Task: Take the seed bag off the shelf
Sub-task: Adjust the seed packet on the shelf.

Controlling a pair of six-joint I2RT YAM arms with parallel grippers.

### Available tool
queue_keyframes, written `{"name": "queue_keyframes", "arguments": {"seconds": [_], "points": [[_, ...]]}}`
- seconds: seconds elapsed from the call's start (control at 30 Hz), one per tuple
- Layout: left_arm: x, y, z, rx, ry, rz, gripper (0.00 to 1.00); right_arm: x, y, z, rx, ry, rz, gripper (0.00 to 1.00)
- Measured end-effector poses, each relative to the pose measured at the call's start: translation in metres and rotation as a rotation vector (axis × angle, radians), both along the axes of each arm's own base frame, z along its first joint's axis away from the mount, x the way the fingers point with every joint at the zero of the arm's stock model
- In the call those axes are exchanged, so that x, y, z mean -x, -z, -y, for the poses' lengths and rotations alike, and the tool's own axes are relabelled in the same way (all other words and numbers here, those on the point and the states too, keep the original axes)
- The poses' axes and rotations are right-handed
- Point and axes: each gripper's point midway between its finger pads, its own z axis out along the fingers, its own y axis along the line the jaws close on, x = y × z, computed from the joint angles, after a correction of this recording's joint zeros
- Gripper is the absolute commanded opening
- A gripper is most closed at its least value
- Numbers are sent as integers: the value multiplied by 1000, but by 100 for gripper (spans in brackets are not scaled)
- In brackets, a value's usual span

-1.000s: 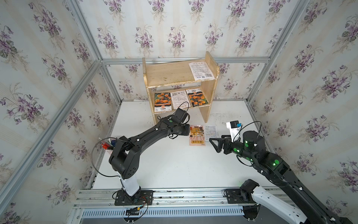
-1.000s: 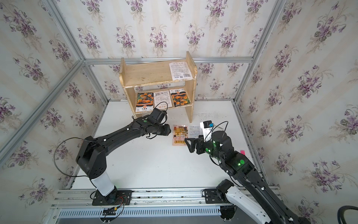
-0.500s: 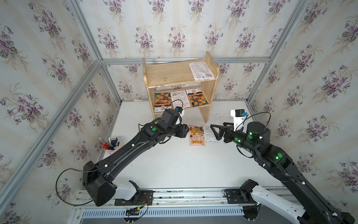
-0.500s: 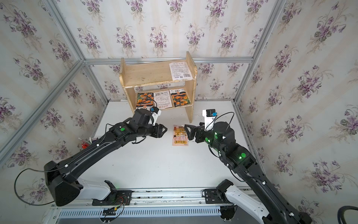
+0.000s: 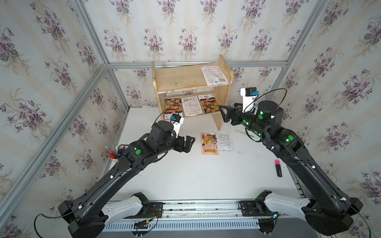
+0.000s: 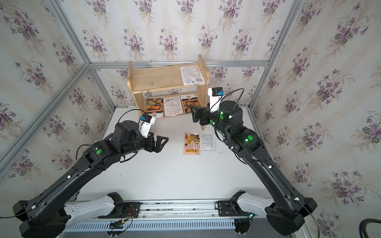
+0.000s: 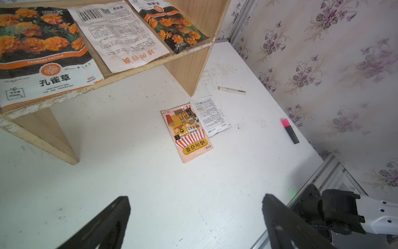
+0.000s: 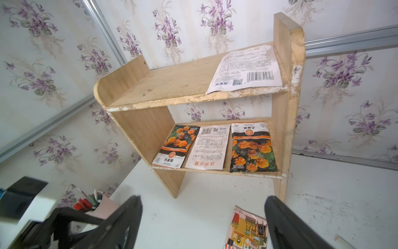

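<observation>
The pale wooden shelf (image 5: 181,81) (image 6: 158,79) (image 8: 172,86) stands at the back of the table. Its lower tier holds three seed bags: a marigold bag (image 8: 174,146), a white-backed bag (image 8: 209,146) and another marigold bag (image 8: 252,148). A white-backed bag (image 8: 247,69) lies on the top tier. A pink seed bag (image 5: 209,143) (image 7: 187,131) and a small white bag (image 5: 225,141) lie flat on the table. My left gripper (image 5: 191,144) (image 6: 164,142) (image 7: 196,198) hangs open and empty left of the pink bag. My right gripper (image 5: 222,114) (image 6: 194,114) (image 8: 204,198) is open and empty in front of the shelf's right panel.
A pink-capped highlighter (image 5: 278,168) lies near the table's right edge, and a white pen (image 7: 232,90) lies right of the shelf. A cup of pens (image 5: 113,153) stands at the left edge. Papered walls with aluminium rails close in three sides.
The left gripper opened and pulled back to the left, away from the pink bag on the table. The right gripper rose and swung toward the shelf's right side, staying open.
</observation>
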Motion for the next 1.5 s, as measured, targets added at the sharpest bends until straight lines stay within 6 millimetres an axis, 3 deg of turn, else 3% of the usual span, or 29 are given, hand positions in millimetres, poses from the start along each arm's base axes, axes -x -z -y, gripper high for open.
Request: {"name": "queue_keyframes", "arguments": {"seconds": [0.37, 0.53, 0.73, 1.27, 1.5], "points": [[9, 4, -12, -19, -16, -2, 100, -10, 8, -7, 7, 3, -3, 99], [9, 6, -14, -25, -19, -6, 100, -18, -7, -3, 4, 22, 40, 100], [14, 3, -17, -18, -19, 3, 100, -48, -26, -3, 14, 48, 82, 98], [28, -11, -34, -12, -19, 63, 99, -124, -46, -40, 122, 76, 160, 94], [36, -4, -45, -33, -34, 58, 100, -169, -36, -23, 153, 147, 135, 88]]}}
